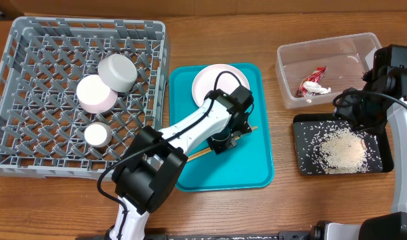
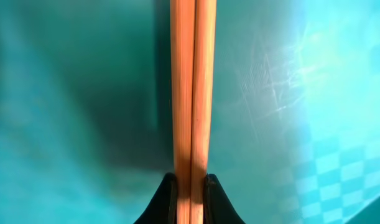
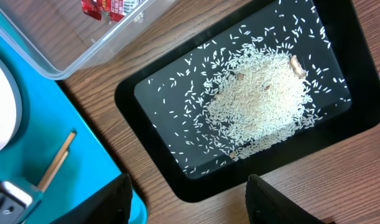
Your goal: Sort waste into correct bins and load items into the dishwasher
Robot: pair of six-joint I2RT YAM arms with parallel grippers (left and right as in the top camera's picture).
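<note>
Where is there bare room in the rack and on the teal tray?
The dish rack is free over its left half, left of the pink bowl and white cup. Crowded: its right side, around the grey bowl. The teal tray is bare at its near end, past the chopsticks.

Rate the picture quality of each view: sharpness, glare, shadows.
Overhead: evenly lit and sharp, with only soft shadows on the teal tray. Left wrist: very close up, the chopsticks fairly sharp, the tray surface behind them blurred, white glare streaks at the right and a dark shadow left of the chopsticks. Right wrist: rice and black tray crisp, with little glare.
</note>
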